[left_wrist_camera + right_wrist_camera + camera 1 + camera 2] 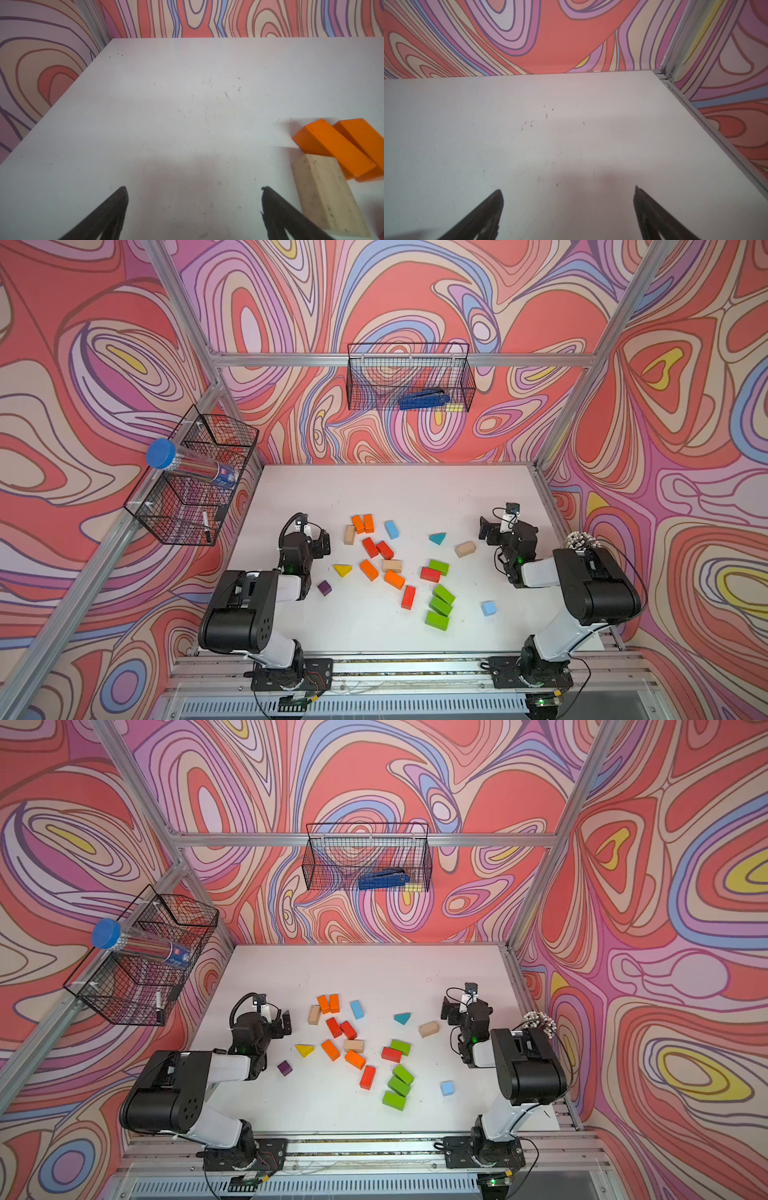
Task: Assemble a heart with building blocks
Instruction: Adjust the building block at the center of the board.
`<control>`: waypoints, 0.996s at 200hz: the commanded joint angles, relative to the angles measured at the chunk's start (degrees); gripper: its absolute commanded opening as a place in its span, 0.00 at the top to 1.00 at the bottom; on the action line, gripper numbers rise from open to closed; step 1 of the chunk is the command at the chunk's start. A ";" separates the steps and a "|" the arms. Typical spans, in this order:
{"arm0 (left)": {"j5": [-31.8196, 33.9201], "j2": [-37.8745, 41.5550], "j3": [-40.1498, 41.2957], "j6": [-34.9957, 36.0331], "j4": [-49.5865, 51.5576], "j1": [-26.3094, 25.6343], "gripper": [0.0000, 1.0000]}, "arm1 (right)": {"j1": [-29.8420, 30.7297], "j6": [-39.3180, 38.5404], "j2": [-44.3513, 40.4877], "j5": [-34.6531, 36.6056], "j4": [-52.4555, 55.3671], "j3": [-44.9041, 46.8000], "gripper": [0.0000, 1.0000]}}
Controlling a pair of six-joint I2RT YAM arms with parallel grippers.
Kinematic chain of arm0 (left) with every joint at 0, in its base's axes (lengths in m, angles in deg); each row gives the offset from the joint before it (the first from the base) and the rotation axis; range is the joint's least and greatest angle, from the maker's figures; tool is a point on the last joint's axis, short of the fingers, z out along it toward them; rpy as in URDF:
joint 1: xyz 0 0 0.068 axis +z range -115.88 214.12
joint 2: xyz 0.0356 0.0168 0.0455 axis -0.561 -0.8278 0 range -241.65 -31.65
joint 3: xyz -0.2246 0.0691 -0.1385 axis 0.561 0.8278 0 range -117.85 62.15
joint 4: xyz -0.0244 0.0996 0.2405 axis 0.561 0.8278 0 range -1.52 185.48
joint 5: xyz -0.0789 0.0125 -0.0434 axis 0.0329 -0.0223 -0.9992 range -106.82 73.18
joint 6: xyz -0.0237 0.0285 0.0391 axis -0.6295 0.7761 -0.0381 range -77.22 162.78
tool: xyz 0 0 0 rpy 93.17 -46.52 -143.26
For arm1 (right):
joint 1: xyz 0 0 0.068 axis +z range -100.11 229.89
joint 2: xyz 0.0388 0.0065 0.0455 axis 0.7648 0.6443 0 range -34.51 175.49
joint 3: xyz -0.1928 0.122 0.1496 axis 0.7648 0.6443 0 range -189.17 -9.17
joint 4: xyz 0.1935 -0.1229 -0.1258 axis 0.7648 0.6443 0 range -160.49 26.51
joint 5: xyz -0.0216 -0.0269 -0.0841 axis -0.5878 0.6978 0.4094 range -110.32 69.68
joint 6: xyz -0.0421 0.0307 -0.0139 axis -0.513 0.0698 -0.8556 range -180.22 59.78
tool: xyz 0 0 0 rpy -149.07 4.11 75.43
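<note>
The building blocks lie scattered over the middle of the white table (374, 489) in both top views. They include four orange bricks (362, 524), a light blue brick (391, 529), red bricks (377, 548), a yellow wedge (343, 570), a teal wedge (437, 538), a purple cube (324, 588) and green bricks (441, 605). My left gripper (322, 540) is open and empty, just left of a plain wood brick (326, 193) and the orange bricks (336, 145). My right gripper (486, 529) is open and empty too, right of another wood brick (465, 549). Bare table shows between its fingers in the right wrist view.
A wire basket (409, 377) on the back wall holds a blue tool (424, 399). Another basket (195, 477) on the left wall holds a clear tube with a blue cap (160, 453). A metal rail (716, 133) borders the table's right edge.
</note>
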 commanded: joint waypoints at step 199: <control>-0.67 -0.42 -0.88 0.91 -2.24 0.42 0.00 | -0.19 0.45 0.77 0.76 -1.08 -0.64 0.02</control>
